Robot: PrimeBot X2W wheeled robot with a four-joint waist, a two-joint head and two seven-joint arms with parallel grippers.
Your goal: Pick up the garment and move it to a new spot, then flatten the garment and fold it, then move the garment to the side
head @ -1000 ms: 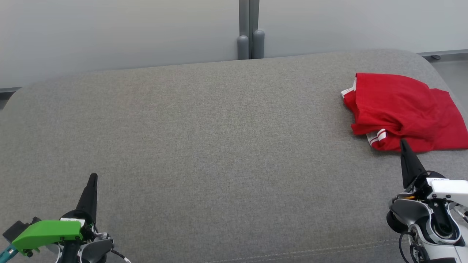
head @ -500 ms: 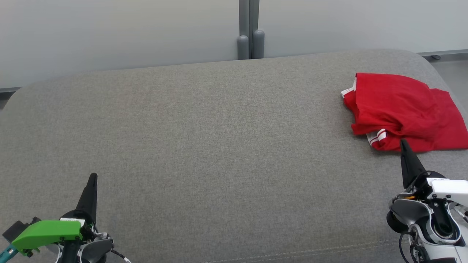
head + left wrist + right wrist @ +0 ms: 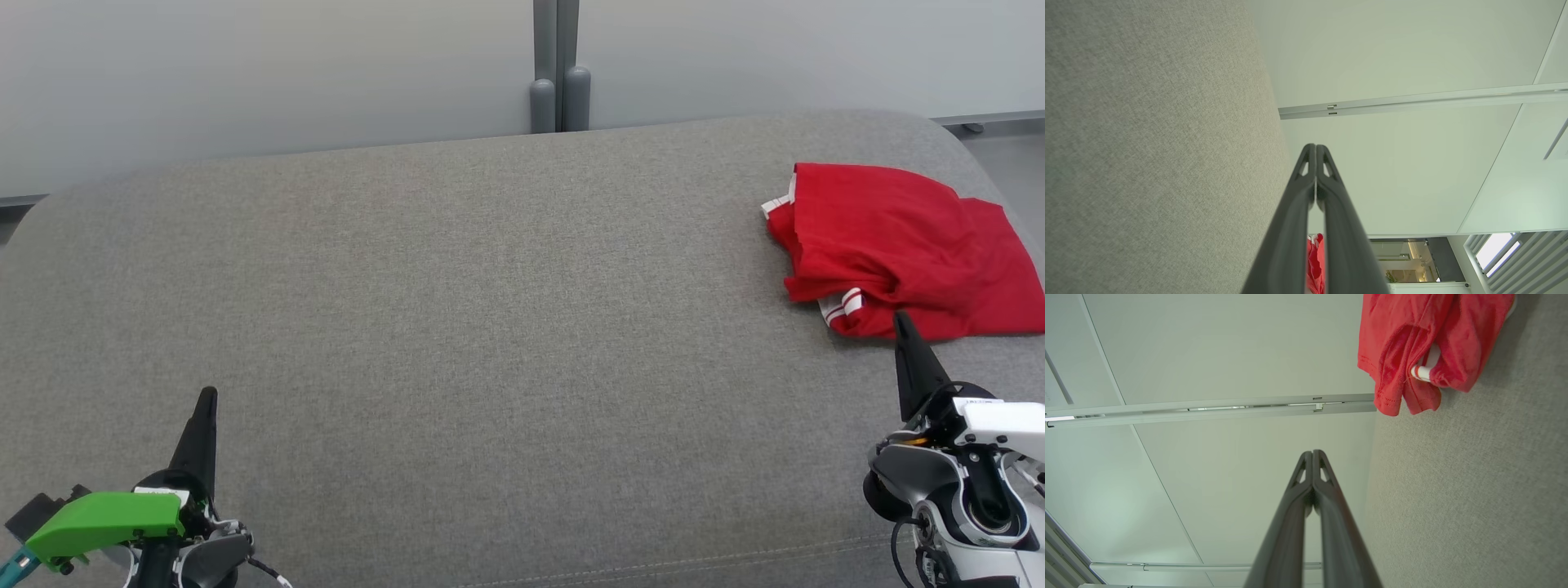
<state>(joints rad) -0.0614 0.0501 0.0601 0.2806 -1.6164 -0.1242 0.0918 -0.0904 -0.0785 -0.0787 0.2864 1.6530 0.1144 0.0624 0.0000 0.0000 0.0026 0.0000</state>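
Note:
The garment (image 3: 906, 245) is red with white-striped trim and lies loosely folded at the far right of the grey cushioned surface (image 3: 490, 310); the right wrist view has the garment (image 3: 1425, 347) at its top right. My right gripper (image 3: 899, 317) is shut and empty, its tip just short of the garment's near edge. Over at the lower left, far from the cloth, my left gripper (image 3: 210, 393) is shut and empty too. In the left wrist view a sliver of the garment (image 3: 1315, 261) shows between the closed fingers (image 3: 1290, 212).
A pale wall (image 3: 269, 73) with a grey post (image 3: 558, 82) runs behind the cushion. The cushion's rounded right corner (image 3: 971, 155) drops off just behind the garment, and its stitched front edge (image 3: 694, 563) lies near my arms.

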